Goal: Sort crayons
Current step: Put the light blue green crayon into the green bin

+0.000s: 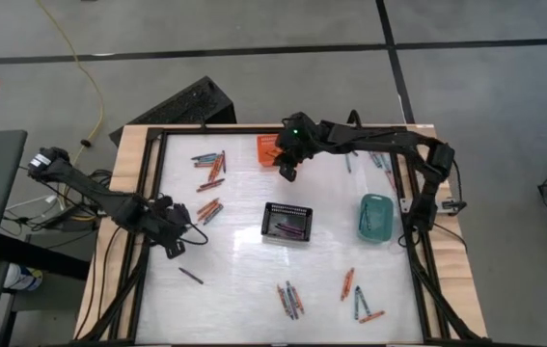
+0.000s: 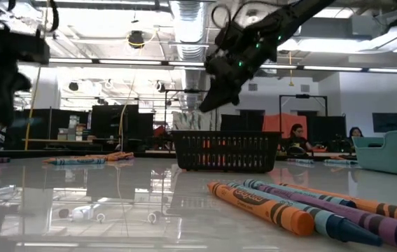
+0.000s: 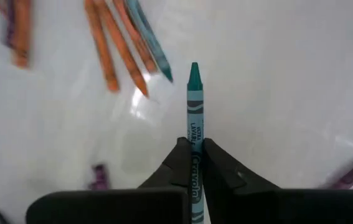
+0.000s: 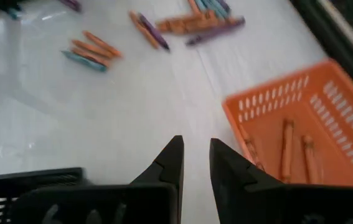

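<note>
Worktop (image 1: 244,289) white, crayons scattered in clusters. Teal basket (image 1: 375,216) right, black basket (image 1: 287,222) centre, orange basket (image 1: 267,149) at far edge with orange crayons (image 4: 286,151) inside. Right hand (image 1: 287,173) hovers just beside orange basket, fingers slightly apart, nothing between. Left hand (image 1: 175,251) low over left side, clamped on teal crayon (image 3: 194,102), tip pointing forward.

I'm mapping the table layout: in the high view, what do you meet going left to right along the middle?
Left gripper holding a teal crayon → black basket → teal basket.
</note>
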Action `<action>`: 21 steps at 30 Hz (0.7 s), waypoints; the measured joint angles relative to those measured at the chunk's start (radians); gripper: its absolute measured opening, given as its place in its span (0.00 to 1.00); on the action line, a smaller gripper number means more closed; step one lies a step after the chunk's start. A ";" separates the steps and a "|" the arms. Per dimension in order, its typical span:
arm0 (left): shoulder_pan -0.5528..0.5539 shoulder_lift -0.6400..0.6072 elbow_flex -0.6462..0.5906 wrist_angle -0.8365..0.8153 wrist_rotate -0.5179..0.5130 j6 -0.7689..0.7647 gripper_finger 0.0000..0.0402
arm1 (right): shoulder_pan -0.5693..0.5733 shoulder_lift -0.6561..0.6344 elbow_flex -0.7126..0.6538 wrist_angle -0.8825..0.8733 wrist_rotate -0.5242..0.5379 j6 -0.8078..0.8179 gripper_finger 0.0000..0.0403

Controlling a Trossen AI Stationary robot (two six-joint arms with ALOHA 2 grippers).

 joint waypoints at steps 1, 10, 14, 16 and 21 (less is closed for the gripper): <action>0.000 -0.008 0.018 -0.015 -0.016 0.011 0.00 | 0.011 -0.015 0.000 0.001 0.000 -0.002 0.18; 0.000 -0.064 0.173 0.056 -0.264 0.225 0.00 | 0.137 -0.097 0.000 0.111 -0.080 -0.006 0.18; 0.002 -0.062 0.194 0.152 -0.338 0.346 0.00 | 0.191 -0.103 0.000 0.205 -0.080 -0.006 0.18; 0.011 -0.062 0.195 0.216 -0.355 0.408 0.00 | 0.212 -0.103 0.000 0.244 -0.081 -0.006 0.18; 0.035 -0.062 0.195 0.355 -0.394 0.544 0.00 | 0.259 -0.102 0.000 0.352 -0.081 -0.037 0.18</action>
